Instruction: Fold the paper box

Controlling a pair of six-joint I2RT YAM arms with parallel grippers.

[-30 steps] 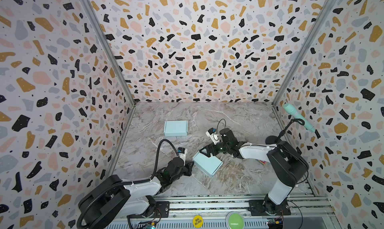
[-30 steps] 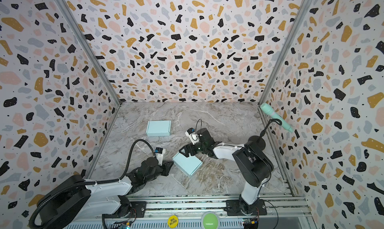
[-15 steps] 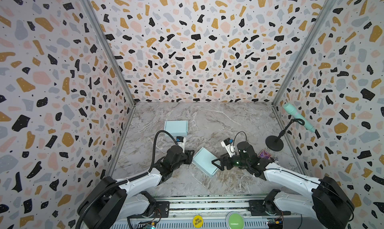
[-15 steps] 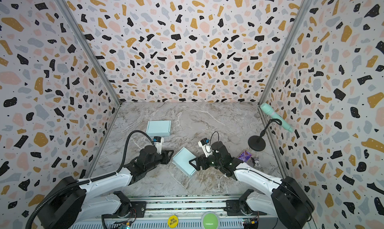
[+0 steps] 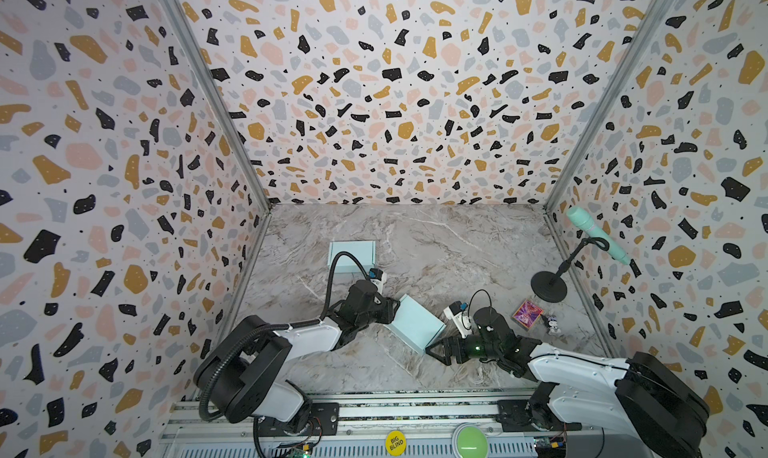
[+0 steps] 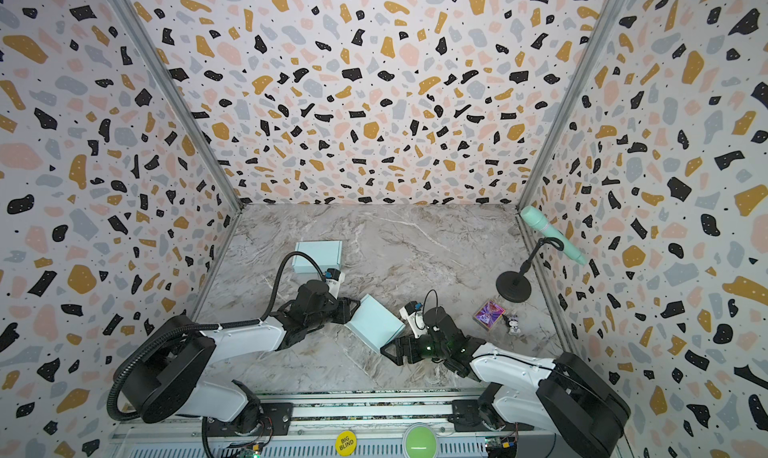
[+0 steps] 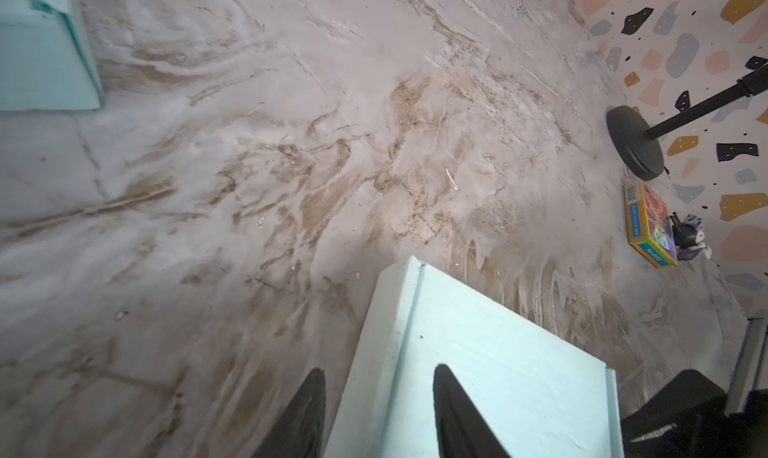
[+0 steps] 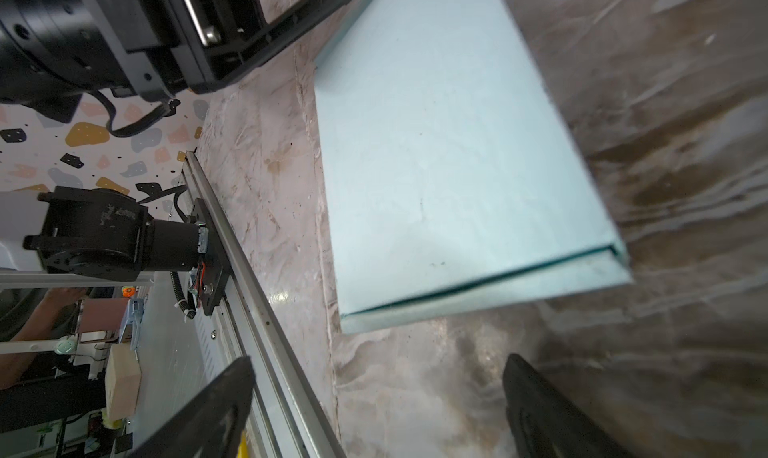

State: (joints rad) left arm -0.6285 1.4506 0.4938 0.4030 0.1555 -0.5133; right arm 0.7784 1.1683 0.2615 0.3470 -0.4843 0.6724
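The pale blue folded paper box [image 5: 415,326] lies flat on the grey marbled tabletop [image 5: 436,244], near the front and about midway between the two arms, turned cornerwise. It sits where it did a second ago; what has changed is the arms around it.

The right gripper [image 5: 432,349], which a second ago reached the box from its far side, now lies low at the near right corner, just short of the cardboard. Its jaws stand wide apart with nothing between them, and the right wrist view shows bare table between the fingertips [image 8: 224,393] and the box's front edge.

The left gripper [image 5: 395,311], a second ago back toward the front left, has come up to the far left corner. Its jaws are partly spread and straddle that edge. In the left wrist view one finger [image 7: 305,414] stands outside the side wall and the other over the lid, neither visibly pressing.

So the box is now bracketed at opposite corners and held by neither arm. The lid is down, yet a dark slit [image 8: 478,283] runs along the front between lid and base — my guess is that the closure is not fully seated. What remains looks like a steadying grip on the left and a press or tuck on the right. A second pale blue box [image 5: 352,255] sits closed behind, well apart.
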